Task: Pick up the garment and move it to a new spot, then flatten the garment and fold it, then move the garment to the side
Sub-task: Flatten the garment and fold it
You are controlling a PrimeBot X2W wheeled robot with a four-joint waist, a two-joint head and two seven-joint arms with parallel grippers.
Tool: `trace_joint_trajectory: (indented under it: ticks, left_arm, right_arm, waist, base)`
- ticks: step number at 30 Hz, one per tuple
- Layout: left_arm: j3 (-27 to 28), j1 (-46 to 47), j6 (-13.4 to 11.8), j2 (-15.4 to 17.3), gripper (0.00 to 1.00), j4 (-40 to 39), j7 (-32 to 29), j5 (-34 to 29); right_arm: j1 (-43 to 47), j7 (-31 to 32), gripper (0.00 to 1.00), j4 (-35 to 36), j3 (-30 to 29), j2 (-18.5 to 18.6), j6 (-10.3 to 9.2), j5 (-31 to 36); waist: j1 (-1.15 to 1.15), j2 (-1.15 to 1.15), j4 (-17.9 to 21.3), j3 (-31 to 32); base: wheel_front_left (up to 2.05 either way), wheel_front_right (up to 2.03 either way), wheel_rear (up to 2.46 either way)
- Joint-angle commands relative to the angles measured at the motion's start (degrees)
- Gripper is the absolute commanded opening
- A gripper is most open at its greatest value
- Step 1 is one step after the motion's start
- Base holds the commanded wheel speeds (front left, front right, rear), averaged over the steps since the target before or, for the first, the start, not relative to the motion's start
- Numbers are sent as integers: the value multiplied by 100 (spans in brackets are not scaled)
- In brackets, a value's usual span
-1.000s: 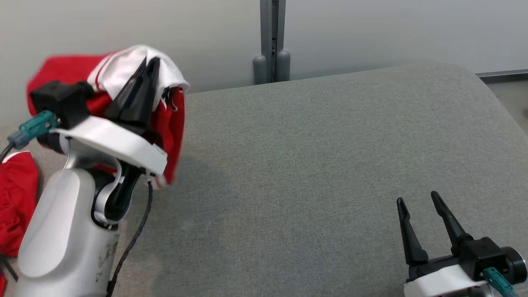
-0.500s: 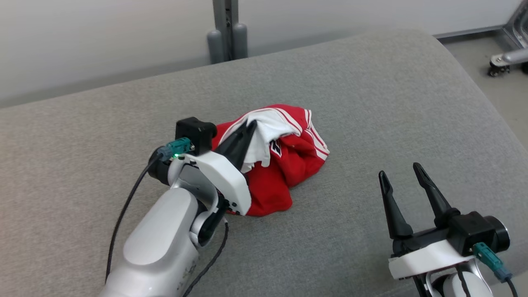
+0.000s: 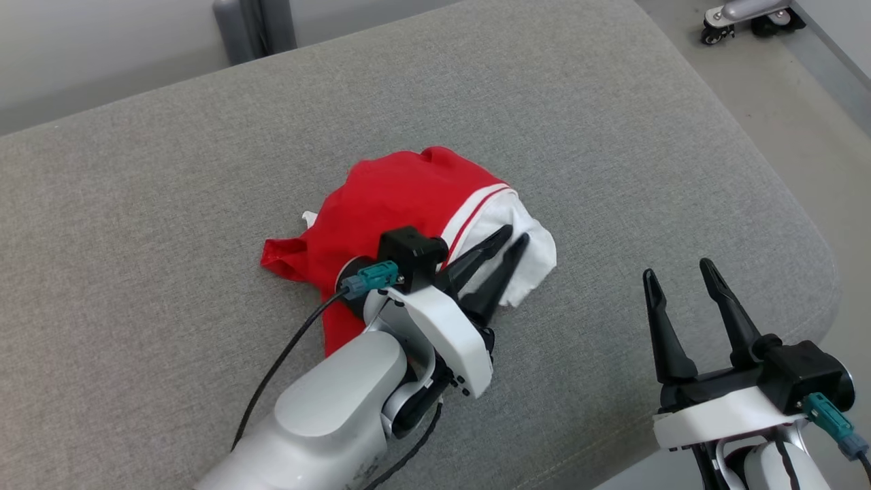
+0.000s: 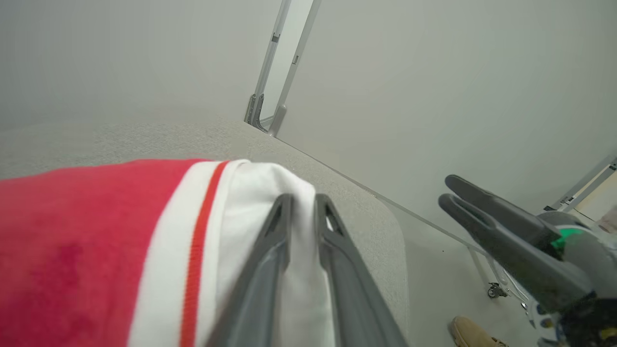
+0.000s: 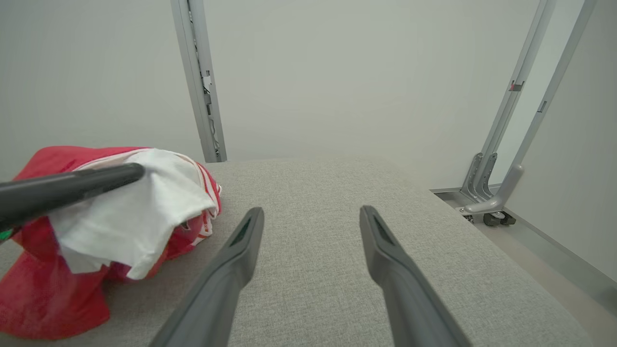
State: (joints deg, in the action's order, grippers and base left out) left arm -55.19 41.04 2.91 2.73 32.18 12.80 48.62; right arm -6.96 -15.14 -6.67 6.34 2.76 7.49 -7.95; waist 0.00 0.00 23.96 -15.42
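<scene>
The garment is red with a white, red-striped part and lies crumpled on the grey cushion. My left gripper rests over its white part near the garment's right end, jaws a little apart. The left wrist view shows white cloth under and between the left gripper fingers. My right gripper stands open to the right of the garment, above bare cushion, nothing between its fingers. In the right wrist view the garment sits left of the right gripper, with a left finger across it.
The cushion's rounded right edge drops to the floor. A grey post stands behind the cushion, and a wheeled frame foot is at the far right. A tan shoe is on the floor.
The head camera has turned. The garment, held up a second ago, now lies on the cushion, and the left jaws have parted slightly. The right gripper stays open.
</scene>
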Motion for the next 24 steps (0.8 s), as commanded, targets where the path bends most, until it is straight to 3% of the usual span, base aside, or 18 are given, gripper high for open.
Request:
trace_joint_trajectory:
  ticks: [1, 6, 9, 12, 16, 19, 24]
  left_arm:
    - [-40, 24, -28, 31, 100, -17, 35, 57]
    - [-311, -370, 19, 31, 100, -325, 171, 245]
    - [-191, -887, -116, 298, 100, -813, 211, 257]
    - [29, -1418, -497, 848, 100, -1382, 232, 181]
    - [462, -1981, -1010, 1333, 100, -1703, 235, 323]
    - [588, -2098, -1021, 1399, 100, -1463, 186, 521]
    - [602, -1855, -617, 966, 100, -843, -26, 915]
  right_arm:
    - [14, -2, 100, 2, -26, 24, 1, -38]
    - [174, -2, 100, -18, -185, 25, 1, -4]
    - [315, -2, 100, -19, -286, 26, 1, 46]
    - [391, -3, 100, 19, -282, 18, 1, 82]
    - [439, -3, 100, 45, -284, 26, 1, 155]
    - [396, -2, 100, 36, -234, 25, 1, 235]
    - [291, -2, 100, 9, -157, 27, 1, 325]
  waist:
    - [0, 0, -13, 21]
    - [0, 0, -219, 293]
    - [0, 0, -380, 499]
    - [0, 0, -538, 588]
    - [0, 0, -760, 585]
    - [0, 0, -895, 558]
    - [0, 0, -938, 551]
  base:
    - [0, 0, 0]
    - [0, 0, 0]
    - [0, 0, 0]
    - [0, 0, 0]
    - [0, 0, 0]
    - [0, 0, 0]
    - [0, 0, 0]
